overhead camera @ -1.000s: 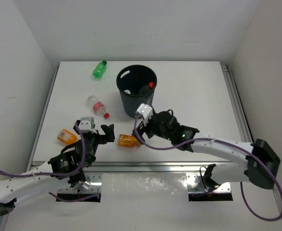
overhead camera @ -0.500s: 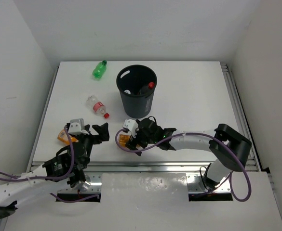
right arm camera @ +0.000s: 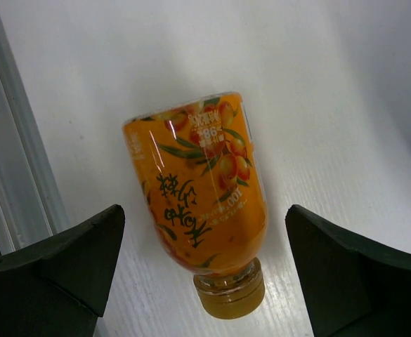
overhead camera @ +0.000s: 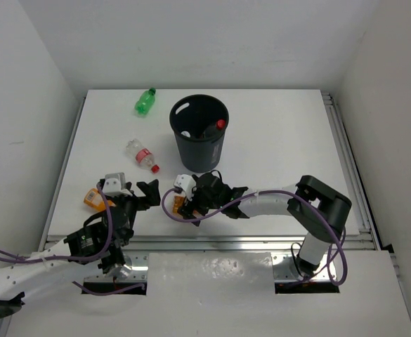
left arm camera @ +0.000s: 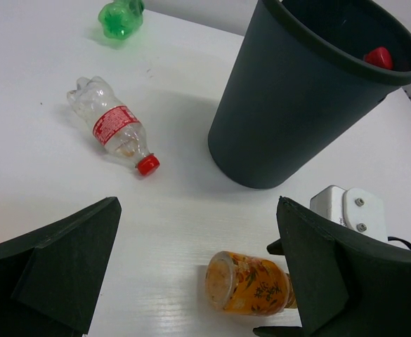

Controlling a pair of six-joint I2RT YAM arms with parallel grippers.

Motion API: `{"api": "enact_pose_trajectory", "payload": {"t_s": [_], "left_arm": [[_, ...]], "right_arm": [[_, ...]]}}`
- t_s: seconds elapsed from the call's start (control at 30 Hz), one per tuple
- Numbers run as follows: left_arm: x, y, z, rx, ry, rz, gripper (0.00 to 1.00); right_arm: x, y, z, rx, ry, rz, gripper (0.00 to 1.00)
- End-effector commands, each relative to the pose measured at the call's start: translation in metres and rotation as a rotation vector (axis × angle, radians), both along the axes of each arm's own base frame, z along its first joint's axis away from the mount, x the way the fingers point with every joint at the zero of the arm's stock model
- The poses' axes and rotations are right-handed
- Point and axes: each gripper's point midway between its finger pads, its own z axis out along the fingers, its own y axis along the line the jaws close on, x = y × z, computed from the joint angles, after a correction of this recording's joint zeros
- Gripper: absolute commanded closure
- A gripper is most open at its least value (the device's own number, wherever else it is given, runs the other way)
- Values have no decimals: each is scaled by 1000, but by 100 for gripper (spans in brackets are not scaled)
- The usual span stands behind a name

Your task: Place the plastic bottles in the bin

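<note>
Your right gripper (right arm camera: 204, 217) is sitting wide open over the orange bottle (right arm camera: 198, 203), one finger on each side of it and neither one touching it as far as the wrist view shows, so it's gripping nothing right now. That bottle is lying on its side on the white table (overhead camera: 282, 140) just in front of the bin (overhead camera: 198, 151), near the front edge. It's a stubby, round-shouldered thing with a glossy orange wrap printed with berries and leaves, and a short amber cap. Your left gripper (left arm camera: 198, 239) is also hanging wide open and empty, pointing toward the bin with that same bottle just ahead of its right finger. The bin is standing upright: black, smooth plastic, round, narrowing toward the base, with a red cap (left arm camera: 378, 57) showing inside near the rim. The clear bottle (left arm camera: 114, 126) is lying left of the bin, crinkly, with a red label and red cap. The green bottle (overhead camera: 145, 102) is lying farther back. Another orange one (overhead camera: 93, 199) is peeking out beside your left arm.
</note>
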Motion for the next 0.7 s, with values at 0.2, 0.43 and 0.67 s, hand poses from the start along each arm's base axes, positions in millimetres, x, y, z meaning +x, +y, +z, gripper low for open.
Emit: {"api": "enact_pose_trajectory", "payload": {"t_s": [0.2, 0.43, 0.67], "left_arm": [[0, 2, 3, -29, -6, 16, 0], [0, 2, 3, -29, -5, 15, 0], [0, 3, 4, -31, -6, 19, 0]], "right_arm": [[1, 25, 14, 74, -1, 43, 12], [-1, 28, 12, 69, 15, 59, 35], [-9, 26, 55, 80, -71, 60, 51]]}}
